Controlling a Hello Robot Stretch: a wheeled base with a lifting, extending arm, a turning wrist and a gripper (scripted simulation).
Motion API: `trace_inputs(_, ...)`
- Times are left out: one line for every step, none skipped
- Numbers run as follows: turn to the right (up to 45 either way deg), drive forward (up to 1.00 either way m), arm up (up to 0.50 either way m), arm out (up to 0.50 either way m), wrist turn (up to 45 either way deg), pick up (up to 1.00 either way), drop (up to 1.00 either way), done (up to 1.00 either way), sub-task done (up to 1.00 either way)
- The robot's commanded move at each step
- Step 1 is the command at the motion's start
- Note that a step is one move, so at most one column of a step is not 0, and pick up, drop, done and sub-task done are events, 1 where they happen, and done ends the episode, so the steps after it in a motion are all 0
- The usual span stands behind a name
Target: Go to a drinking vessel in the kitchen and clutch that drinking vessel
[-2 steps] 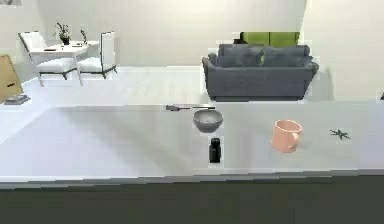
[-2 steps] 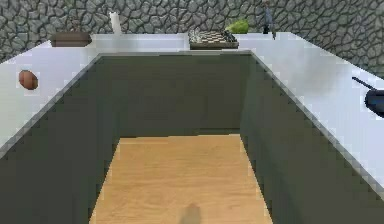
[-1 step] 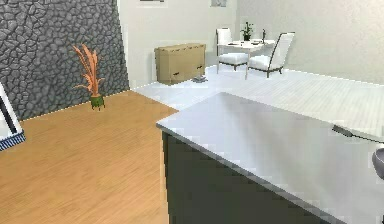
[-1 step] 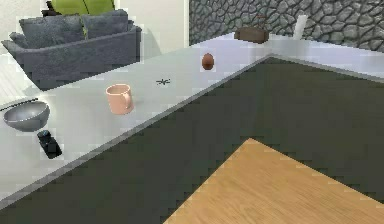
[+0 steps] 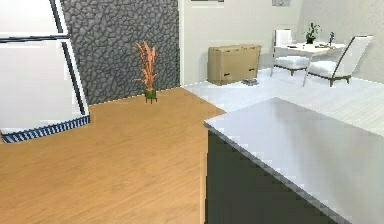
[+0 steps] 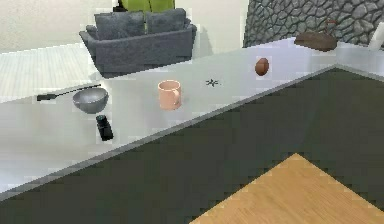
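On the pale-grey bench, a pink ceramic mug stands upright, near a grey metal bowl. The pincer's state cannot be told. Risk: a misjudged reach could topple the mug or strike the bowl.

Bright, even light fills both views; the countertop looks pale and softly lit.

Grey counter, pink mug, bowl, egg

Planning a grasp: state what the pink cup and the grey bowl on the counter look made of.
Pink cup: likely ceramic, matte; solid salmon colour, thick rim.
Grey bowl: perhaps metal, dull; even grey with paler rim, though ceramic is possible.
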Motion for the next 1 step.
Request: trace_inputs(0.0, 0.00, 0.50, 0.00, 0.0, 0.00, 0.00, 0.00, 0.00)
